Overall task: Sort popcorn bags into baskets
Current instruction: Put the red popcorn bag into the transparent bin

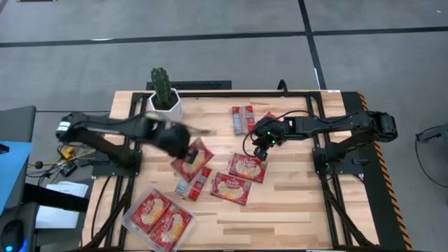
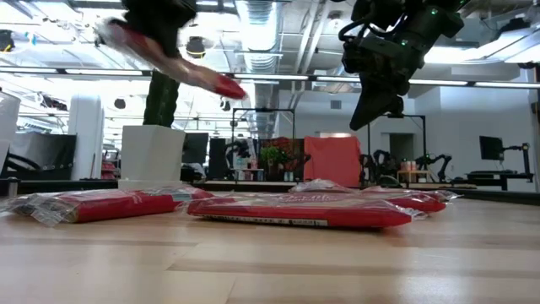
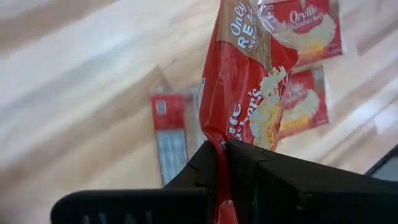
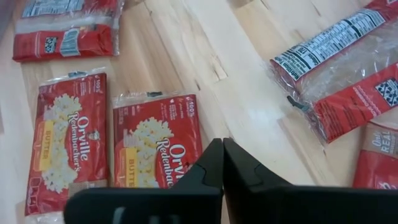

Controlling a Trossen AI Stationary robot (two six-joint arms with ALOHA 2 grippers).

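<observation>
Pinching one popcorn bag (image 3: pixel 249 81) by its edge in my left gripper (image 3: pixel 222 149), I carry it above the table, between the cactus pot (image 1: pixel 164 103) and the clear basket (image 1: pixel 133 222) holding two bags. It may slip from so thin a grip. My right gripper (image 4: pixel 222 163) hovers closed and empty, well to the right of the pot.

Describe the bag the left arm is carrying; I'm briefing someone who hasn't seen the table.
Start at the cactus pot at the table's far edge. Just in front of it, the left claw is shut on one red popcorn bag. It alone hangs lifted; the others lie flat.
</observation>
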